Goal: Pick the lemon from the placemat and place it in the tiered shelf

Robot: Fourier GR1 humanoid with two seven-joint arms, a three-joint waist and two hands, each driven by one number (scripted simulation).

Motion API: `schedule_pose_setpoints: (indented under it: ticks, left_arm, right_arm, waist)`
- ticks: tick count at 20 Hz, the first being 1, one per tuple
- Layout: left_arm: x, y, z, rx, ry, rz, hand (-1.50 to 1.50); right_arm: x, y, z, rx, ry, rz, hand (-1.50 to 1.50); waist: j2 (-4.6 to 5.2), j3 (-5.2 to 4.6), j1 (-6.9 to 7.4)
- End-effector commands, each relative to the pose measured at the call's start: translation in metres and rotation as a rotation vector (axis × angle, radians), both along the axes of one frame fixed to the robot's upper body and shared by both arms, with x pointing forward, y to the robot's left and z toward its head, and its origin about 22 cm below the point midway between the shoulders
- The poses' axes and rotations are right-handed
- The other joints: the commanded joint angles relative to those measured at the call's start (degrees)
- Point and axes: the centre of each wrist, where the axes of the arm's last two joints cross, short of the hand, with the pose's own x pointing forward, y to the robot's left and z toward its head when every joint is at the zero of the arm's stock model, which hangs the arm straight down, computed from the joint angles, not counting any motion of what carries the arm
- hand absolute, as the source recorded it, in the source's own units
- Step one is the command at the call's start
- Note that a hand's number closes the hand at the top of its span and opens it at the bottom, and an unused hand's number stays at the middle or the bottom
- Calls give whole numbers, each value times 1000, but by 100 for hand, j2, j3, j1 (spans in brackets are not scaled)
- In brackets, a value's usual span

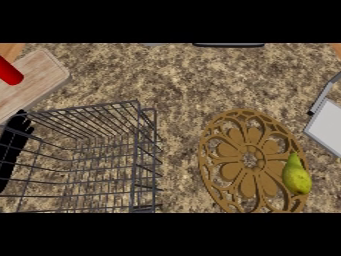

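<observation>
Left hand: the left hand (9,147) shows at the view's left edge behind the shelf wires, fingers straight and relaxed, grasping nothing.
Right hand: not showing anywhere.
Shelf: the wire tiered shelf (92,155) stands just beside that hand.
Fruit: a yellow-green, pear-shaped fruit (296,175) lies on the right rim of the round brown placemat (243,160), well apart from the shelf.
Risk: sitting at the mat's edge, it may roll off if nudged; the shelf wires could snag fingers on delivery.
</observation>
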Motion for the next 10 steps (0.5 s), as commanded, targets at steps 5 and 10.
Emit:
schedule_pose_setpoints:
  ticks: [5,10]
  left_arm:
    - [4,-14,-18,-3,8,-21,0]
    - [-16,-12,-19,-17,21,-21,0]
  right_arm:
    - [8,-12,13,140,-129,37,-150]
    - [-5,-16,5,278,-248,70,-150]
  waist:
    - [126,14,12]
    - [96,16,-37]
